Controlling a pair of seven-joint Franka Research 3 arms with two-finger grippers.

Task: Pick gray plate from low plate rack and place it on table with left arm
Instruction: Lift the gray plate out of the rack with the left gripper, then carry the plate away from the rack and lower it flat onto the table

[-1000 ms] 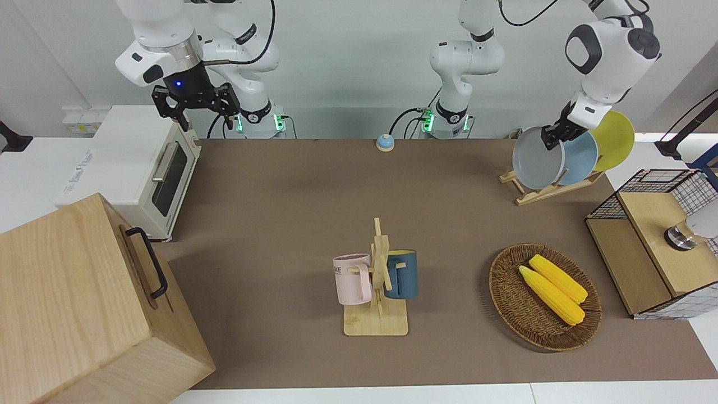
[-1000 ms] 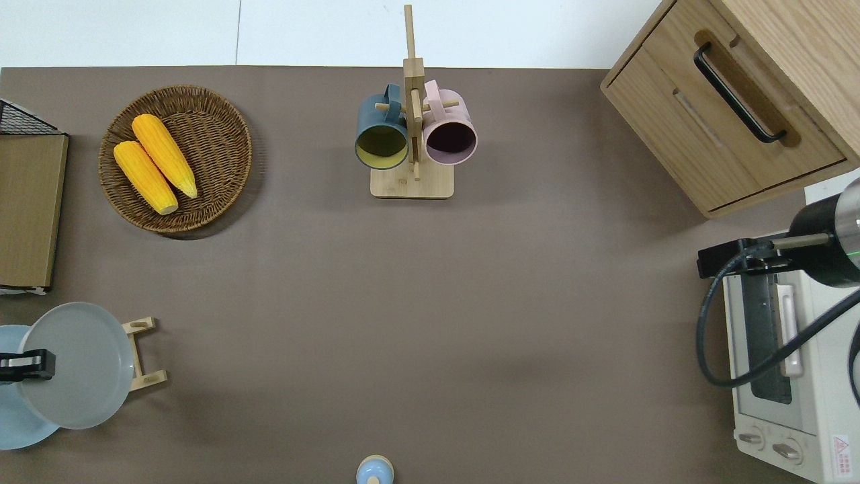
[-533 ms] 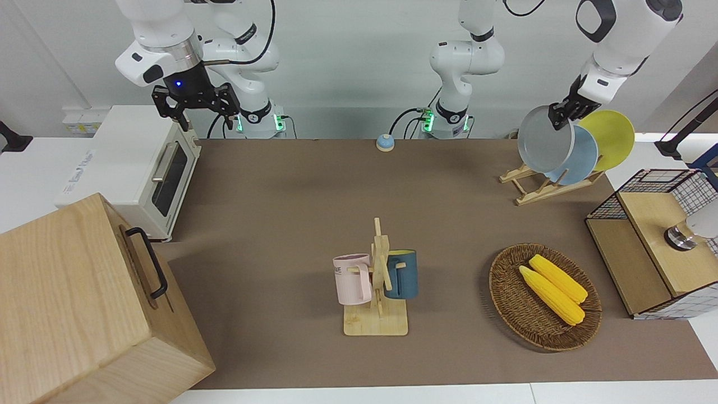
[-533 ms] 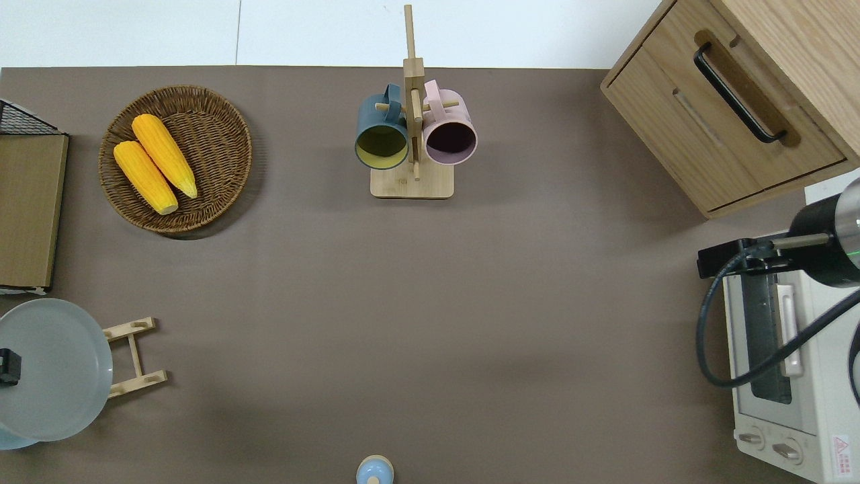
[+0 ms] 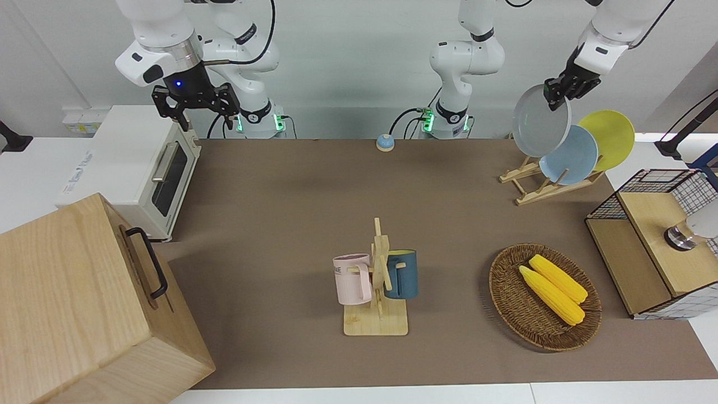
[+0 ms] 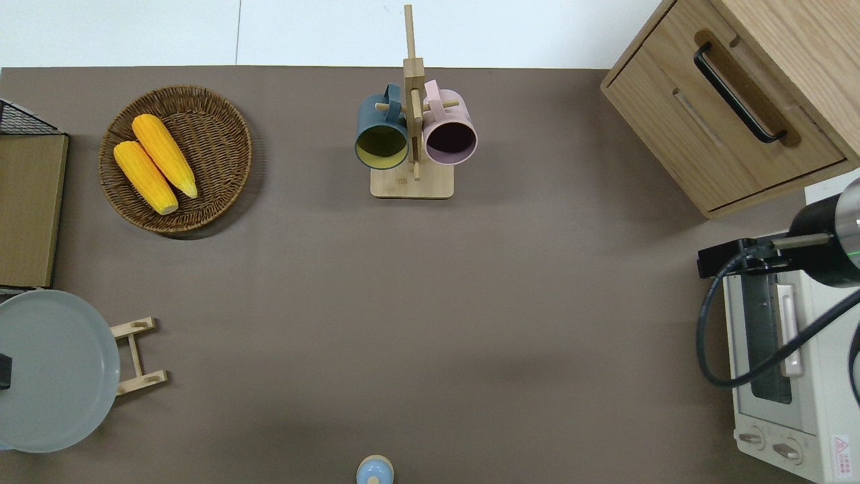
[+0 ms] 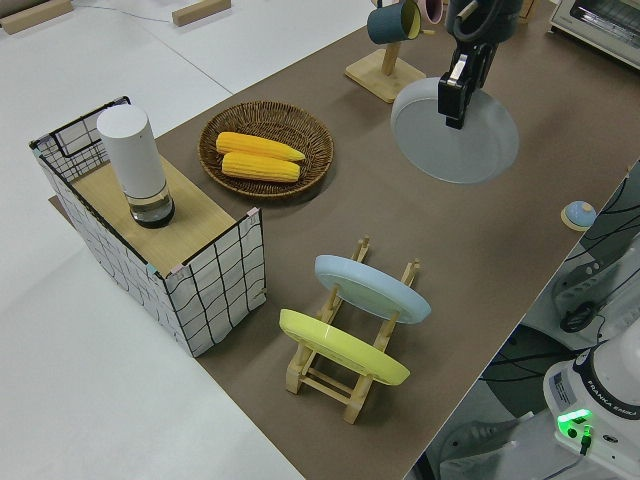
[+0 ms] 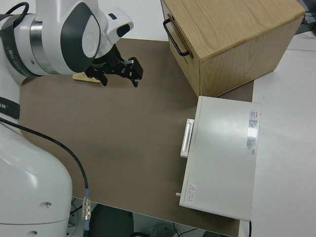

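Carrying the gray plate clear of the rack, the left gripper has its fingers pinching the plate's upper rim. The plate hangs tilted in the air, touching nothing else; from overhead it sits over the rack's end nearer the left arm's edge of the bench. So the pick looks done and the carry to the bench is the step in hand. The next move, as I judge it, calls for swinging the plate out over bare bench toward the middle, levelling it, lowering until it rests flat, then letting go. Tipping it too early could slip the rim from so narrow a pinch.

The rack holds a blue plate and a yellow plate, both leaning in their slots. The basket holds two corn cobs. The mug stand carries a pink mug and a dark blue mug. The right arm is parked, its fingers spread.
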